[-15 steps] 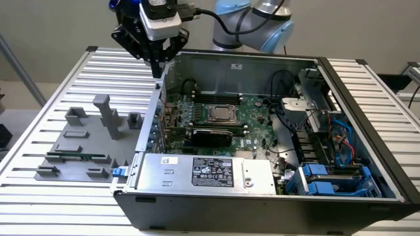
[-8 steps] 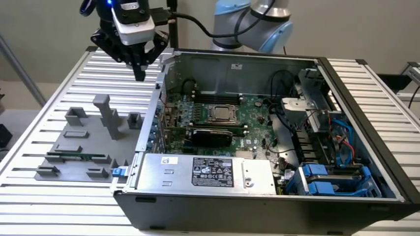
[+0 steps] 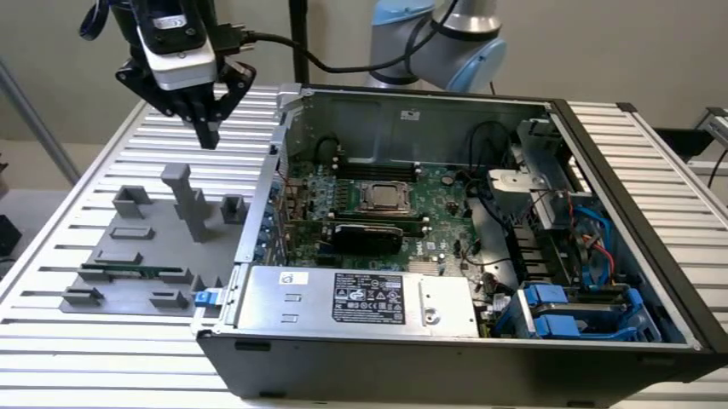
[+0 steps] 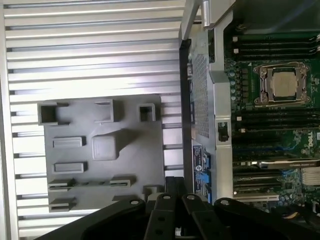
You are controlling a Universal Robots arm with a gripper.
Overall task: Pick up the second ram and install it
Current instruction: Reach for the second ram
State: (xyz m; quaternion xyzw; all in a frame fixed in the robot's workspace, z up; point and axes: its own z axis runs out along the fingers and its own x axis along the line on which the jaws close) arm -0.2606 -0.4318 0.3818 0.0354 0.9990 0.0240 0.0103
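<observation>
Gripper (image 3: pixel 208 135), clenched on nothing, hangs above the far end of the grey tray (image 3: pixel 165 245). The second ram (image 3: pixel 135 273) lies toward its near edge, left of the computer case (image 3: pixel 455 362). Descending shut, the gripper would come down clear of the ram.

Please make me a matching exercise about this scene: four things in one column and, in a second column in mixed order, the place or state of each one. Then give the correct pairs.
Things
1. gripper
2. second ram
3. processor
4. power supply

Places and states
a. silver box with a label, against the computer case wall nearest the exterior camera
b. lying in the grey holder, outside the case
c. on the green motherboard, inside the case
d. shut and empty, above the grey holder

Pairs: 1-d, 2-b, 3-c, 4-a
</observation>
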